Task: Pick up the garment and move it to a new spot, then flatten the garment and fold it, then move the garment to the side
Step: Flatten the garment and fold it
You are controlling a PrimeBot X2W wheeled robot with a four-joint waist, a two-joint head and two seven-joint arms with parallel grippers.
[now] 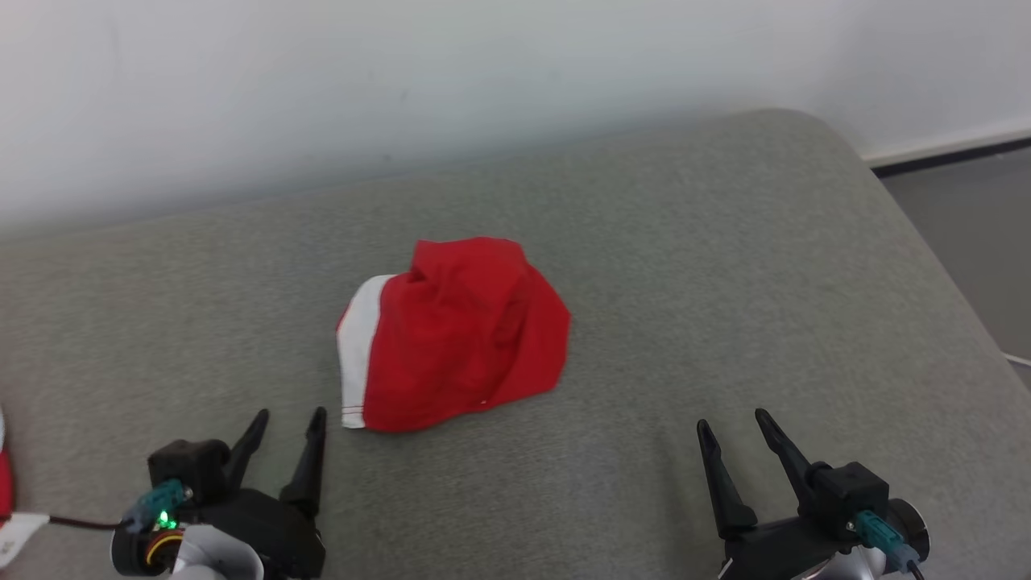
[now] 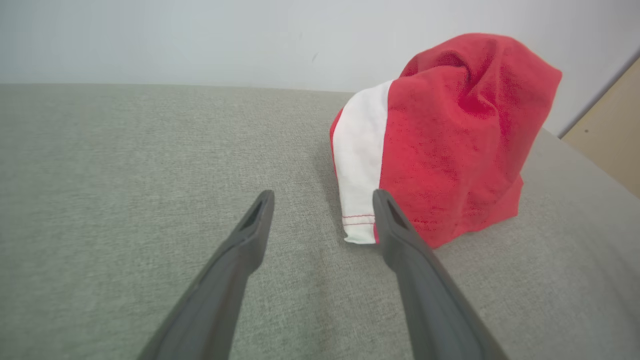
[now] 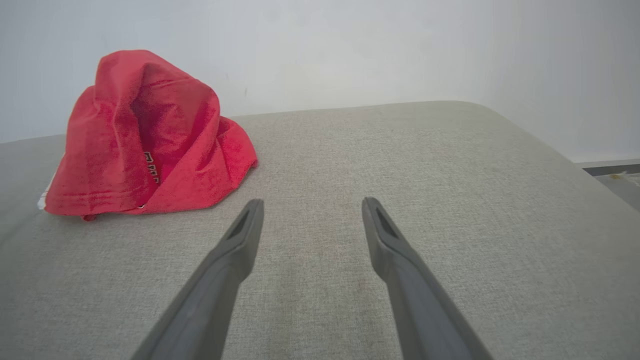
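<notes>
a crumpled red garment (image 1: 459,334) lies heaped in the middle of the grey cushioned surface (image 1: 725,242), ahead of both hands. the left hand (image 1: 291,412) and right hand (image 1: 731,417) have fingers spread, holding nothing. the left wrist view catches its white band (image 2: 360,150) (red-stitched hem); the right wrist view, dark print (image 3: 150,170) in a fold.

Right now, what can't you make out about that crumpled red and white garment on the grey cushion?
Crumpled red and white cloth garment: its type and true shape, all views; its own folds hide them.
Dark print in a fold, right wrist view: too small, half covered by cloth.
Red and white thing, head view: cut off by the left edge.
</notes>
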